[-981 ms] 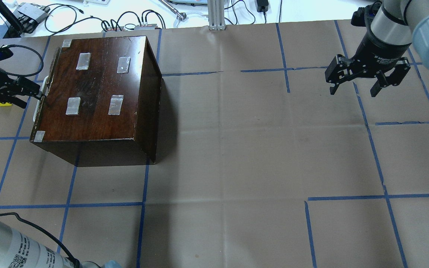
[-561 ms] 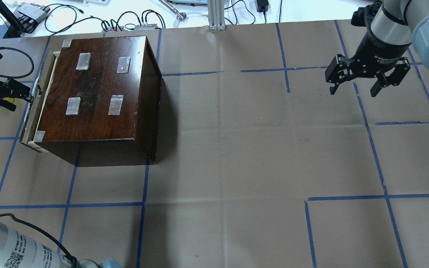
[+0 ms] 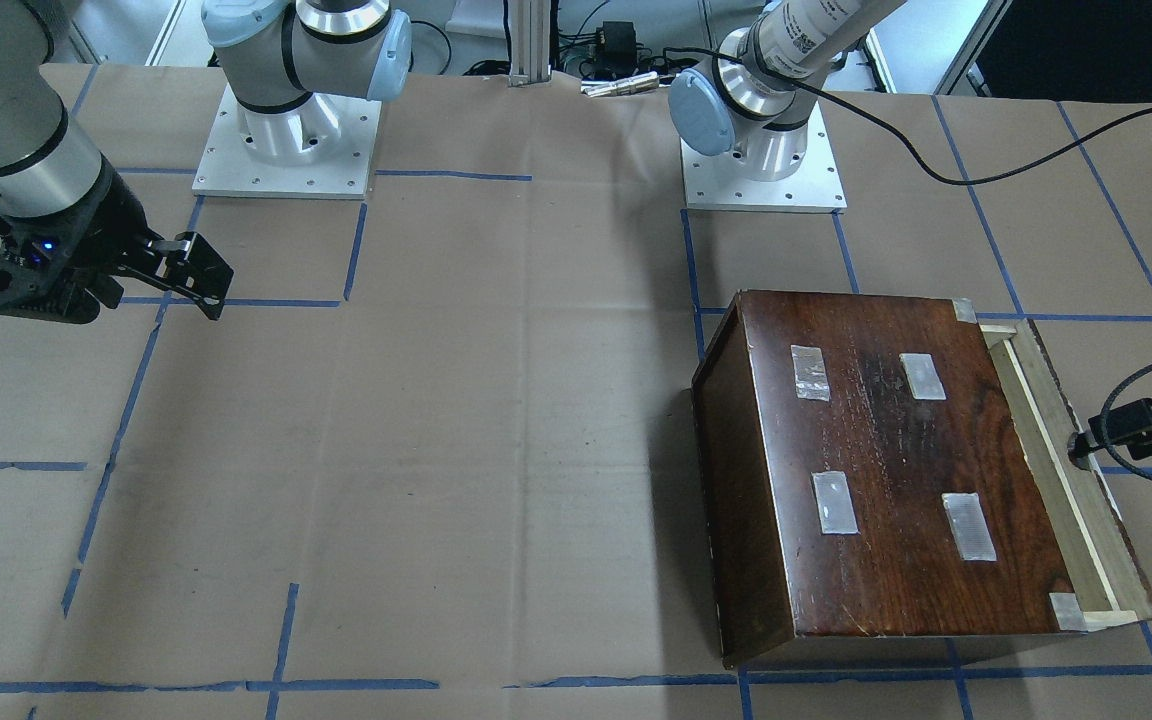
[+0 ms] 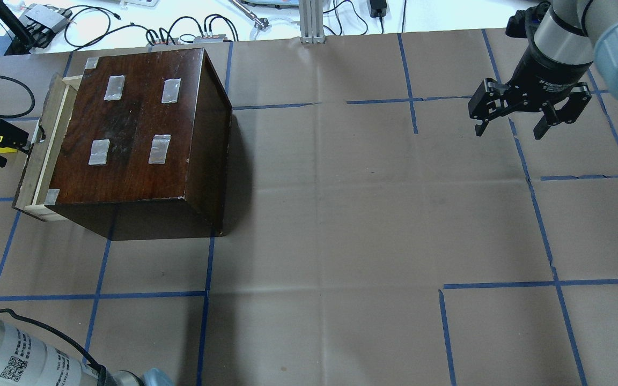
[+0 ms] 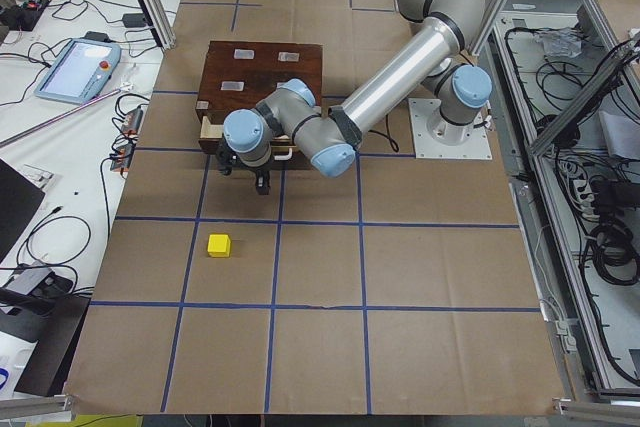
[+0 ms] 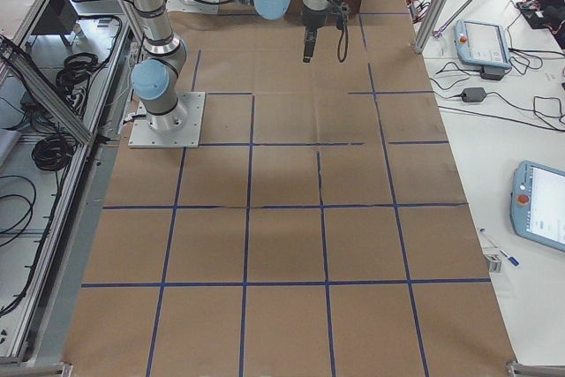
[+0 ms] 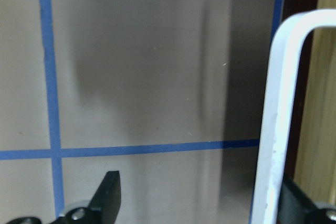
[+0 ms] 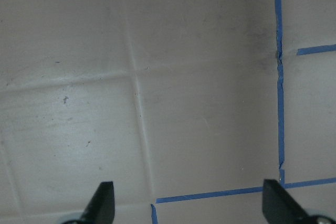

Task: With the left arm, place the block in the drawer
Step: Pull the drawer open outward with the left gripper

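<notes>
Left wrist view is showing the left gripper (image 7: 203,199) spread wide, the white handle (image 7: 275,108) sitting just inside one finger, not pinched. Overhead is showing the drawer (image 4: 35,171) sticking partway out of the dark box (image 4: 132,123). The block (image 5: 219,244) is lying on the paper apart from the drawer. It's showing whole only from exterior left; overhead, the gripper is hiding most of it. Right gripper (image 4: 509,132) is hanging wide open, empty.

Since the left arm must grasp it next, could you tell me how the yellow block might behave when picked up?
The block looks like a rigid, flat-faced cube, so rolling seems unlikely. Small, it is probably light and may slide on the paper if nudged.
</notes>
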`<state>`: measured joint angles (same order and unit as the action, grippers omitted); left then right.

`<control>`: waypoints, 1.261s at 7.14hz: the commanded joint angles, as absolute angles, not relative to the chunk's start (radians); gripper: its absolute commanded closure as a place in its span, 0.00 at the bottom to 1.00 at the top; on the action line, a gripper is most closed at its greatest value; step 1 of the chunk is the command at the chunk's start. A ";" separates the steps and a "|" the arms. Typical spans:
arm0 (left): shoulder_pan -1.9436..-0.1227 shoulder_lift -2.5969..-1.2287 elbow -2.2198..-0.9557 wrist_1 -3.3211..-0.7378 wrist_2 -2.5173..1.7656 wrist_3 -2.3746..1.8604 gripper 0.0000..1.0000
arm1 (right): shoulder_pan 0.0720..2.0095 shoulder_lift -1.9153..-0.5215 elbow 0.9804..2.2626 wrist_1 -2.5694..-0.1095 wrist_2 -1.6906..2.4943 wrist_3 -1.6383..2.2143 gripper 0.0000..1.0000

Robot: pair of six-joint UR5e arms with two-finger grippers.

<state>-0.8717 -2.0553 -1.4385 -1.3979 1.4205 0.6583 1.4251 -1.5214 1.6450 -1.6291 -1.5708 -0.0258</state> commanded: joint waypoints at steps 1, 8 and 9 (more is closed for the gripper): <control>-0.859 -2.063 -1.419 -1.397 1.443 0.672 0.02 | 1.425 -1.522 1.646 -1.629 -1.571 -0.025 0.00; -0.818 -2.082 -1.372 -1.399 1.491 0.752 0.02 | 1.425 -1.522 1.646 -1.629 -1.571 -0.026 0.00; -0.816 -2.097 -1.362 -1.399 1.505 0.752 0.02 | 1.425 -1.522 1.646 -1.629 -1.571 -0.025 0.00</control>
<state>-0.8176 -2.0827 -1.3754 -1.3990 1.4886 0.7507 1.4251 -1.5217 1.6459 -1.6291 -1.5708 -0.0258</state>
